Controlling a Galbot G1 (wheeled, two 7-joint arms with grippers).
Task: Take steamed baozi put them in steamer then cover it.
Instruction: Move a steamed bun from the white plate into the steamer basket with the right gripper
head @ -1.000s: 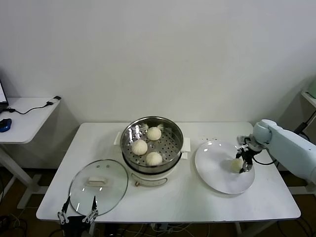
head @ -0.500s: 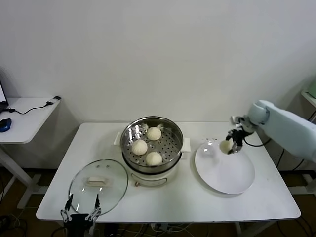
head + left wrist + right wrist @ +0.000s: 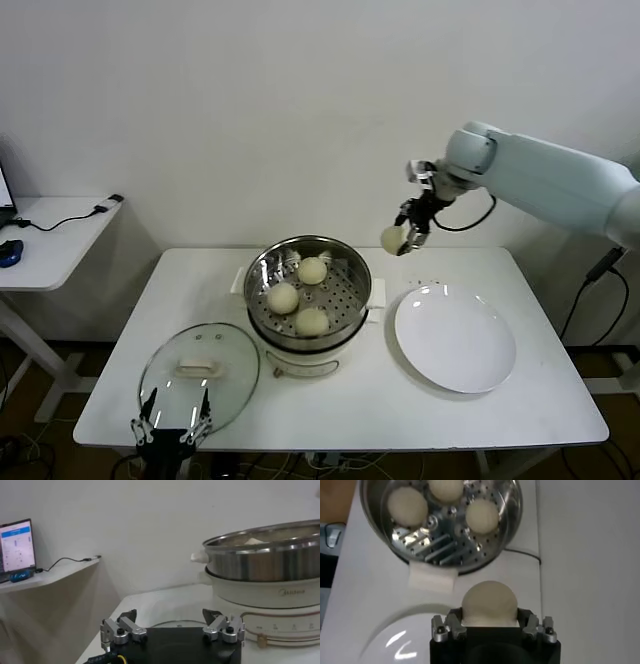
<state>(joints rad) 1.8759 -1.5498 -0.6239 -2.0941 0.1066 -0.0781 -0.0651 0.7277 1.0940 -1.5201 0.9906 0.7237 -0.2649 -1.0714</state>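
Cream-white baozi [image 3: 488,603] sits clamped in the right tool [image 3: 489,626], plain from its wrist camera and the head camera.

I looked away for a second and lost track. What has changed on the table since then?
The right gripper, shut on the fourth baozi, has lifted it off the white plate and carried it up toward the steamer. The three baozi in the steamer, the glass lid and the open left gripper stayed put.

hidden: right hand [image 3: 489,630] is covering baozi [image 3: 488,602] underside | cut off: steamer [image 3: 445,550] rim is running past frame edge
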